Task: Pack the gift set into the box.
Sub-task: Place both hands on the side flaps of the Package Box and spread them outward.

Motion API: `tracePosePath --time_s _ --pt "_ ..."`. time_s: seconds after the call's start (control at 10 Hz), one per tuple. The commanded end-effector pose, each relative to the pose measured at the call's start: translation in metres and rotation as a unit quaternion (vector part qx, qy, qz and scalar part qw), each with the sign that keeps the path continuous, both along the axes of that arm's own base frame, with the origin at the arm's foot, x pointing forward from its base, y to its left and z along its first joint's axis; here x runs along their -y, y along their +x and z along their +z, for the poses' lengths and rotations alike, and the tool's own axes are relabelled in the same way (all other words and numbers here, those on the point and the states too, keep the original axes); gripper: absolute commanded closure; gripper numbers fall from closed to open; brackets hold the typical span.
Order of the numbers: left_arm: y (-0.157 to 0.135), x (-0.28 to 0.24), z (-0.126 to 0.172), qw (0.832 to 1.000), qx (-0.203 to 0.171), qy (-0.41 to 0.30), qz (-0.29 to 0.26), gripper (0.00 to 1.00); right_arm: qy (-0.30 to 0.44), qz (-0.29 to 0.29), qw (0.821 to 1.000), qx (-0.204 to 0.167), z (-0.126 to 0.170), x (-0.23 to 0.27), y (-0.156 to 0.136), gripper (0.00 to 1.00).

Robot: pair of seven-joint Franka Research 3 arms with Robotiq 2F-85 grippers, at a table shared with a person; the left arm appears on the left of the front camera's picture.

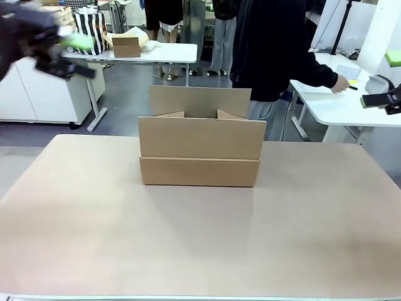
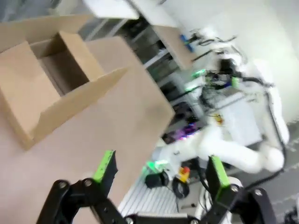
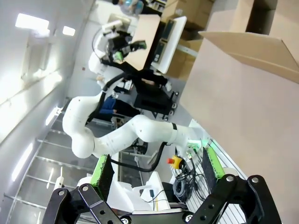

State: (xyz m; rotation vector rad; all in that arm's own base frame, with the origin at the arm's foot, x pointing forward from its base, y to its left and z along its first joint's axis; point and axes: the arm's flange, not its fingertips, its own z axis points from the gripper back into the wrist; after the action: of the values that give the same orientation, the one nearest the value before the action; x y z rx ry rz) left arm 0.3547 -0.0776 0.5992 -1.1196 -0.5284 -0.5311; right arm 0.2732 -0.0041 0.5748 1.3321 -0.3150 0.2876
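Front view has the box [image 1: 200, 147] in the middle of the tabletop [image 1: 200, 244]. Its top is open. The back flap stands up, and the two side flaps look like they lean in a little.

The gift set [image 1: 349, 71], I think, is the small pale thing at 2 o'clock on a white side table [image 1: 338, 108]. It is too small to be sure. The person's hand [image 1: 341, 83] is right by it. It is well apart from the box, so nothing is packed yet.

The left gripper [image 2: 161, 165] is up high at 10 o'clock in the front view. Its fingers are spread wide with nothing between them. The right gripper [image 3: 156, 161] is out at 3 o'clock, also spread wide and holding nothing.

What could go wrong?
- If the person hands the gift set over, a gripper could close too soon or too late. Then the small pack could slip and fall.
- The side flaps could catch the gift set on the way down. It might sit on a flap and not go in.
- The box looks light and nothing holds it. A bump from an arm could push it along the tabletop.
- The person's arm and the right gripper are both at 2 to 3 o'clock, so they could knock into each other.
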Motion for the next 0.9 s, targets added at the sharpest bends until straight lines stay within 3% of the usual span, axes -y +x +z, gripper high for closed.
tracePosePath --time_s 0.0,0.2,0.3,0.5,0.6,0.7,0.8 --pt "0.054 0.054 0.021 0.988 -0.069 0.128 0.048 0.0 0.012 0.003 1.0 0.015 0.002 -0.002 0.004 0.0" --pt "0.077 0.12 0.021 0.963 -0.052 0.248 0.087 0.0 0.012 0.003 1.0 0.015 0.002 -0.002 0.004 0.0" --pt "0.093 0.153 0.015 0.944 -0.025 0.311 0.106 0.0 0.012 0.003 1.0 0.015 0.002 -0.002 0.004 0.0" --pt "0.124 0.198 0.007 0.911 -0.049 0.39 0.124 0.0 0.012 0.003 1.0 0.015 0.002 -0.002 0.004 0.0" --pt "0.135 0.212 0.0 0.905 -0.029 0.398 0.146 0.0 0.012 0.003 1.0 0.015 0.002 -0.002 0.004 0.0" --pt "0.099 0.186 -0.006 0.931 -0.002 0.345 0.119 0.0 0.012 0.003 1.0 0.015 0.002 -0.002 0.004 0.0" --pt "0.099 0.186 -0.006 0.931 -0.002 0.345 0.119 0.0 0.012 0.003 1.0 0.015 0.002 -0.002 0.004 0.0"
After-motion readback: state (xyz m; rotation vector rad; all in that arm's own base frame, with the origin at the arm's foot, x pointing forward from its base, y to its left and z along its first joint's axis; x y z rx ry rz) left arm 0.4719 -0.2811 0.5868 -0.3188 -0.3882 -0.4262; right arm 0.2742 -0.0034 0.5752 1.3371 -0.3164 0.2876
